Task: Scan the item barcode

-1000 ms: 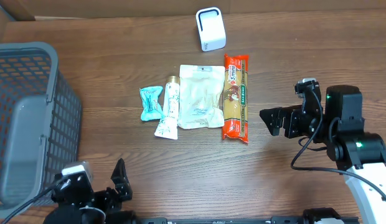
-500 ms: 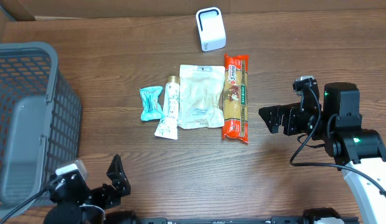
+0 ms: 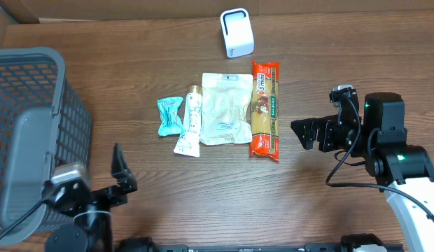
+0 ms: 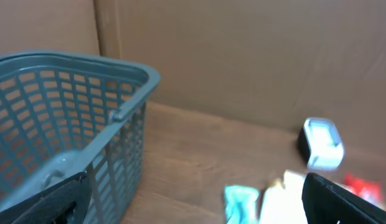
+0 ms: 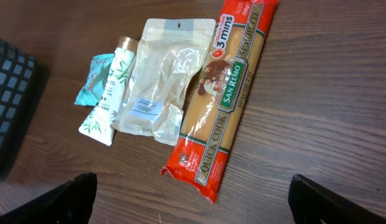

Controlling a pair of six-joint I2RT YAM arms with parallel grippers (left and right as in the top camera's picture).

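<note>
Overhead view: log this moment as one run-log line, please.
left gripper open, empty | right gripper open, empty, apart from spaghetti pack | scanner untouched

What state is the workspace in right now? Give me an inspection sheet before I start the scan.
Surface: wooden table, no spills seen.
Job's things: white scanner at the far edge; spaghetti pack, clear pouch, tube and teal packet lying side by side.
Clutter: grey basket at left.
End effectors: left end effector open, empty; right end effector open, empty.
Cables: black cable beside right arm.
Surroundings: cardboard wall.
</note>
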